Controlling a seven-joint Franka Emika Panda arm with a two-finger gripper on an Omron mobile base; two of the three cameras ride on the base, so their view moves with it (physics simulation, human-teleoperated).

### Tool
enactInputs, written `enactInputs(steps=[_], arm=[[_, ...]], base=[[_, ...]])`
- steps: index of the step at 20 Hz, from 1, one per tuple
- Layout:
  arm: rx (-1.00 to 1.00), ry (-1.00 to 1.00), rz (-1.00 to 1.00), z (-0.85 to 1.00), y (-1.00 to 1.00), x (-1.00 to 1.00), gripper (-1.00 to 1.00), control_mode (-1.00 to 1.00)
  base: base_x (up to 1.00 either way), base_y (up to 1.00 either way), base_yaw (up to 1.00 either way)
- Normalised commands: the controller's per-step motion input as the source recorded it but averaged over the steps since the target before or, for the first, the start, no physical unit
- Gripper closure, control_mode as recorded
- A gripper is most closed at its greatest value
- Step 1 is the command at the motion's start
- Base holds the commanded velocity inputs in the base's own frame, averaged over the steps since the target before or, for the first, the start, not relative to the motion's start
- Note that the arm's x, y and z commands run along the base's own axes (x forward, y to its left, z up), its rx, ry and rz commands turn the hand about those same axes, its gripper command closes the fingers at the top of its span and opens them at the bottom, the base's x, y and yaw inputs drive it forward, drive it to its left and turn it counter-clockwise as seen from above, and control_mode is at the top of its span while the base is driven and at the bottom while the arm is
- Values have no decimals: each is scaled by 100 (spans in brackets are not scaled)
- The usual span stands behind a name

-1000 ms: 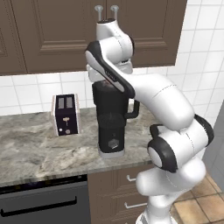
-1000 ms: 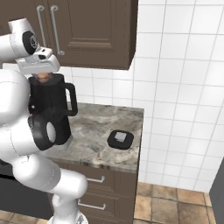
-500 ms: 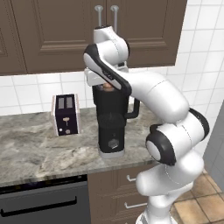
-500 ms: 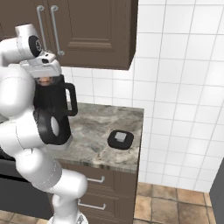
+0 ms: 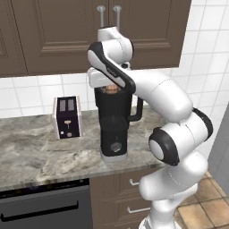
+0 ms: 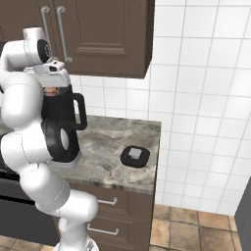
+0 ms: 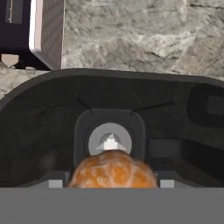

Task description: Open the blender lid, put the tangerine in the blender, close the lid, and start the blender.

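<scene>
Gripper: we see our gripper point(image 5: 112, 89) poised just above the open mouth of the blender point(image 5: 114, 123), pointing down into the jug; its jaws are closed around the tangerine point(image 7: 113, 168)

Tangerine: in the hand view we look along the fingers and find the orange fruit clamped between them, directly over the grey blade hub at the bottom of the jug; from the left base view we catch a sliver of orange right at the jug's rim

Blender: we find it upright on the stone counter point(image 5: 36, 156), dark jug on a black base with a front knob, handle turned toward the robot's right; the jug is uncovered

Blender lid: we see the blender lid point(image 6: 135, 157) lying flat on the counter, well apart from the blender on its right, grey cap facing up

Toaster: we note the toaster point(image 5: 67, 117) standing on the counter to the blender's left, near but not touching

Cabinets: we see brown wall cabinets point(image 5: 53, 31) above the counter
</scene>
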Motion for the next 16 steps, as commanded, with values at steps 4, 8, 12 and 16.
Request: enactInputs(steps=[4,8,12,16], arm=[[0,-1,0,-21,-36,-9,-100,-100],[0,-7,0,-6,-33,0,-100,-100],[0,-10,0,0,-30,0,-100,-100],[0,-16,0,9,-11,0,-100,-100]], base=[[0,0,0],[0,0,0],[0,0,0],[0,0,0]])
